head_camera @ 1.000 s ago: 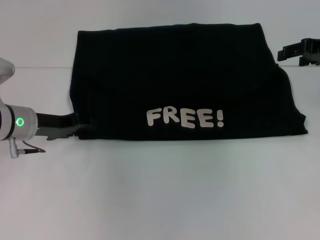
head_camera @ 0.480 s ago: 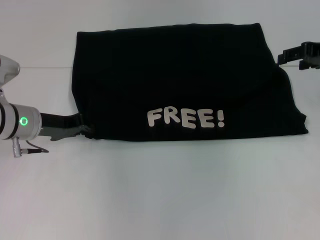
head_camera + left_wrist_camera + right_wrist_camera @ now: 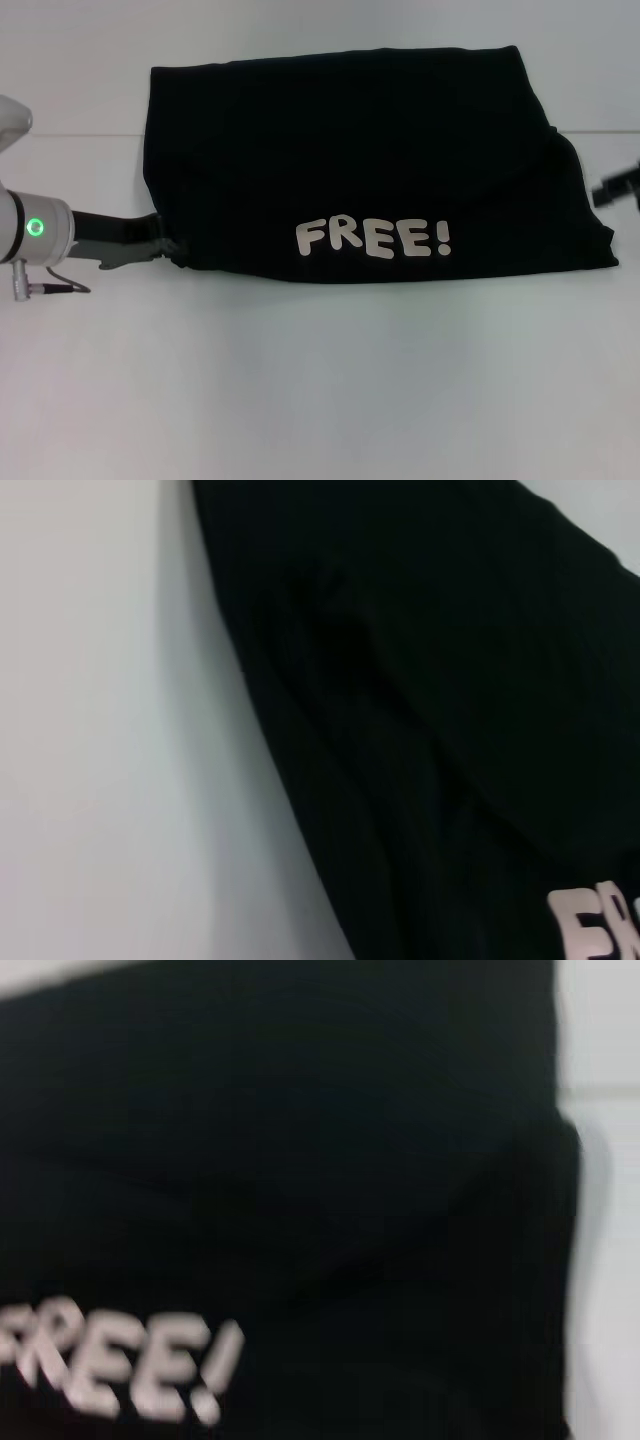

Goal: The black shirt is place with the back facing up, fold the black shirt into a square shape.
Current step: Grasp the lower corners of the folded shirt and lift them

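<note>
Left claw [image 3: 168,250] meets the shirt's [image 3: 350,150] near left corner, grip unclear; right claw [image 3: 622,188] sits beside its right edge, grip unclear

A lab-like test bench: a white tabletop [image 3: 320,400] shows.

The black shirt [image 3: 300,1160] fills the view (white "FREE!" lettering showing), table [image 3: 605,1260] beside it.
</note>
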Available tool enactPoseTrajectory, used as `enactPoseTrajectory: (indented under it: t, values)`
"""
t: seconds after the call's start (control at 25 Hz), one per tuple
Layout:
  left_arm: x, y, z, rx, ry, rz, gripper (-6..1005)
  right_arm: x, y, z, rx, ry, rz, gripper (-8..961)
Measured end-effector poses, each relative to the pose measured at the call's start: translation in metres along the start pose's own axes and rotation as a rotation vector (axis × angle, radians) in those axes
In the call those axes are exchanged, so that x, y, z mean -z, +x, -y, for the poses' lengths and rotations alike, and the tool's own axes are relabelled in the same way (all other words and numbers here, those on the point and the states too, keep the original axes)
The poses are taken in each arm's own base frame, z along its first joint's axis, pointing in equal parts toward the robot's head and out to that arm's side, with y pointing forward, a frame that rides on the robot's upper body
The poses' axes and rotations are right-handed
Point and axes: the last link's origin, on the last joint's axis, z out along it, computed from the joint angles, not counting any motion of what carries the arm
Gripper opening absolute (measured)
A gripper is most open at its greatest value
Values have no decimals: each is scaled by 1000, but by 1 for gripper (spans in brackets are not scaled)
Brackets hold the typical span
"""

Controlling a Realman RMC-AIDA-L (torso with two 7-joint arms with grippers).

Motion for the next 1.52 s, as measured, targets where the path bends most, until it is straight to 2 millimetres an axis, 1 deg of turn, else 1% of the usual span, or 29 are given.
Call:
enactPoseTrajectory:
  t: [0.2,0.32,0.52,0.6,0.68,0.88,1.0,1.12,1.28,1.52]
  values:
    - [1,3,-1,-5,0,-9,38,2,24,20,-24,34,-46,743]
    - [0,5,-4,-9,-3,-9,38,1,30,27,-16,26,-17,743]
    - [0,7,-7,-14,-7,-10,38,-11,33,25,34,6,61,744]
    - [-1,6,-7,-14,-7,-9,38,-20,35,23,54,10,75,744]
    - [-1,6,-7,-12,-8,-8,38,-24,38,22,60,7,78,744]
    - [-1,4,-6,-6,-9,-7,38,-22,36,24,37,-2,103,738]
    - [-2,4,-7,-5,-10,-6,38,-23,36,25,45,12,106,781]
    - [-2,4,-7,-5,-11,-7,38,-32,38,23,69,25,110,824]
    - [-2,4,-8,-6,-12,-7,38,-47,44,22,96,56,102,845]
    - [-2,4,-8,-6,-12,-8,38,-58,46,20,125,83,122,851]
